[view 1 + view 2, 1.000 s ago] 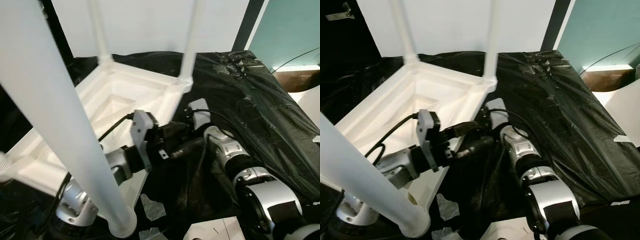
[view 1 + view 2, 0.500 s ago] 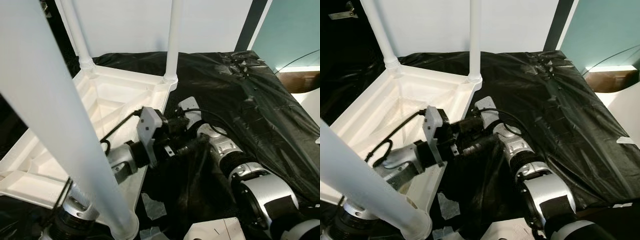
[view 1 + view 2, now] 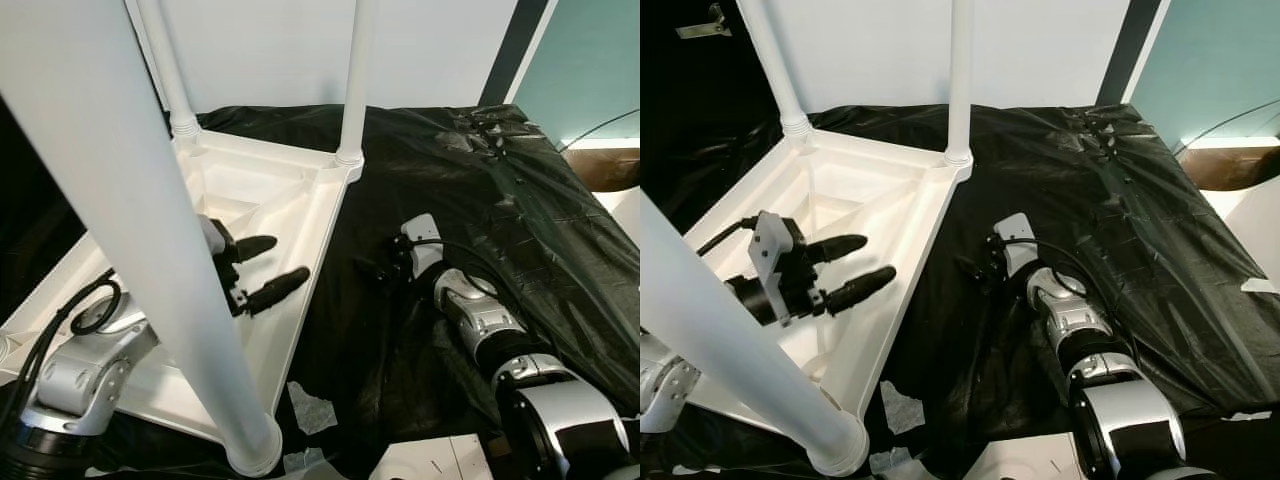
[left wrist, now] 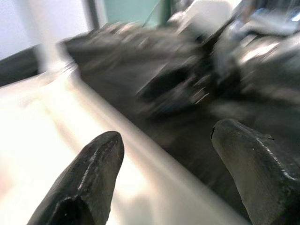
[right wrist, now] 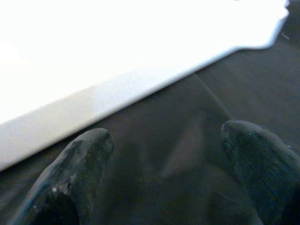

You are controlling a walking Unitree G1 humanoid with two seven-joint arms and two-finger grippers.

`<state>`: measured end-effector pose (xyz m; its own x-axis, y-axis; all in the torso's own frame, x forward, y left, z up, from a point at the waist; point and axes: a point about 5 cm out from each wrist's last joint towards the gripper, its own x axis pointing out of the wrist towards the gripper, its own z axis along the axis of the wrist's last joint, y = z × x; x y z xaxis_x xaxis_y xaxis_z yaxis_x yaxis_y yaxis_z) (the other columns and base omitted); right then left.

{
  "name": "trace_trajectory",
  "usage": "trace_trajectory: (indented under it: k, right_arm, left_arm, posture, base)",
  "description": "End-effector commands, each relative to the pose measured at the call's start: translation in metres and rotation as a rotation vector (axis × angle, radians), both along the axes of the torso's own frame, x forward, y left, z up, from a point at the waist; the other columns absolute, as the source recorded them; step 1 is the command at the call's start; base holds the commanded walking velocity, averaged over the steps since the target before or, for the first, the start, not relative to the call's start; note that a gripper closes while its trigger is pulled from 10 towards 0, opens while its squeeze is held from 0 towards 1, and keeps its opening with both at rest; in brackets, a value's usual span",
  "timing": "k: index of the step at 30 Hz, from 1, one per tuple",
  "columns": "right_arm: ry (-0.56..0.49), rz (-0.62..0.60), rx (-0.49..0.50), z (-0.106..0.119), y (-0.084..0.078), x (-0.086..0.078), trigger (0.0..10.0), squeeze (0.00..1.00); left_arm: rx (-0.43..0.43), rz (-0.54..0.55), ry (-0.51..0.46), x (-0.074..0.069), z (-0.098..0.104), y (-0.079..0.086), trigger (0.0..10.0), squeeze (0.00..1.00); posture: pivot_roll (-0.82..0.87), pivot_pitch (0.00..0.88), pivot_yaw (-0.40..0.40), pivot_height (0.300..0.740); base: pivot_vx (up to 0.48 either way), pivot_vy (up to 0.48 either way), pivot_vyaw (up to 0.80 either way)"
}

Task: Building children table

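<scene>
- The white children's table [image 3: 250, 200] is lying upside down on black sheeting [image 3: 1120, 200], legs [image 3: 960, 80] pointing up.
- Left end effector [image 3: 855, 265] is hovering open over its right rim [image 3: 902, 270]; right end effector [image 3: 975, 268], also open, is waiting just beside it.
- The plastic is looking light, stiff and slick; gripping the rim seems safest.

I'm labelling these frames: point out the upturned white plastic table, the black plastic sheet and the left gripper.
upturned white plastic table [image 3: 930, 205], right eye view, right rim
black plastic sheet [image 3: 1110, 200], right eye view, bare middle
left gripper [image 3: 865, 258], right eye view, between fingertips
</scene>
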<state>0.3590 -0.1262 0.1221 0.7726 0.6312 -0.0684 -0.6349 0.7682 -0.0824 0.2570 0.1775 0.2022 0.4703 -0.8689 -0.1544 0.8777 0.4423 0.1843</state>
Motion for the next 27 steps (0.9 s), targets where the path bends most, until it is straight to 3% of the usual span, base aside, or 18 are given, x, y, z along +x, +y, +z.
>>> trace_trajectory:
  k: [1, 5, 6, 7, 8, 13, 14, 15, 17, 21, 23, 27]
  right_arm:
    - [0.016, 0.013, 0.011, -0.004, -0.004, -0.003, 10.0, 0.00]
    - [0.002, 0.036, 0.021, -0.002, -0.004, -0.006, 10.0, 0.00]
    - [-0.012, 0.075, 0.037, 0.000, -0.003, -0.011, 10.0, 0.00]
    - [-0.012, 0.075, 0.037, 0.000, -0.003, -0.011, 10.0, 0.00]
    - [-0.020, 0.116, 0.042, 0.001, -0.001, -0.017, 10.0, 0.00]
    - [-0.024, 0.170, 0.045, 0.001, 0.001, -0.026, 10.0, 0.00]
    - [-0.023, 0.182, 0.041, 0.001, 0.001, -0.028, 10.0, 0.00]
    - [-0.023, 0.182, 0.041, 0.001, 0.001, -0.028, 10.0, 0.00]
    - [-0.020, 0.192, 0.032, 0.001, -0.002, -0.030, 10.0, 0.00]
    - [-0.020, 0.200, 0.026, 0.003, -0.004, -0.030, 10.0, 0.00]
    - [-0.021, 0.214, 0.019, 0.006, -0.006, -0.030, 10.0, 0.00]
    - [-0.021, 0.223, 0.017, 0.009, -0.005, -0.030, 10.0, 0.00]
  left_arm:
    - [0.023, 0.017, -0.005, 0.000, -0.002, 0.009, 10.0, 0.00]
    - [0.053, 0.035, -0.003, 0.002, -0.001, 0.018, 10.0, 0.00]
    - [0.086, 0.065, 0.020, 0.000, 0.000, 0.036, 10.0, 0.00]
    - [0.086, 0.065, 0.020, 0.000, 0.000, 0.036, 10.0, 0.00]
    - [0.133, 0.089, 0.040, -0.005, 0.001, 0.053, 10.0, 0.00]
    - [0.221, 0.079, 0.070, -0.019, 0.000, 0.074, 10.0, 0.00]
    - [0.265, 0.056, 0.107, -0.029, -0.004, 0.083, 10.0, 0.00]
    - [0.265, 0.056, 0.107, -0.029, -0.004, 0.083, 10.0, 0.00]
    - [0.314, 0.029, 0.169, -0.043, -0.011, 0.093, 10.0, 0.00]
    - [0.346, 0.014, 0.191, -0.049, -0.014, 0.097, 10.0, 0.00]
    - [0.451, 0.000, 0.225, -0.056, -0.023, 0.103, 10.0, 0.00]
    - [0.547, -0.008, 0.241, -0.058, -0.031, 0.108, 10.0, 0.00]
  posture:
    - [0.18, 0.067, -0.039, 0.740]
    - [0.18, 0.067, -0.037, 0.740]
    - [0.17, 0.068, -0.036, 0.740]
    - [0.17, 0.068, -0.036, 0.740]
    - [0.17, 0.068, -0.036, 0.740]
    - [0.17, 0.068, -0.036, 0.740]
    - [0.17, 0.066, -0.038, 0.740]
    - [0.17, 0.066, -0.038, 0.740]
    - [0.18, 0.064, -0.041, 0.740]
    - [0.18, 0.062, -0.045, 0.740]
    - [0.19, 0.061, -0.049, 0.740]
    - [0.19, 0.060, -0.050, 0.740]
  base:
    - [0.000, 0.000, 0.00]
    - [0.000, 0.000, 0.00]
    - [0.000, 0.000, 0.00]
    - [0.000, 0.000, 0.00]
    - [0.000, 0.000, 0.00]
    - [0.000, 0.000, 0.00]
    - [0.000, 0.000, 0.00]
    - [0.000, 0.000, 0.00]
    - [0.000, 0.000, 0.00]
    - [0.000, 0.000, 0.00]
    - [0.000, 0.000, 0.00]
    - [0.000, 0.000, 0.00]
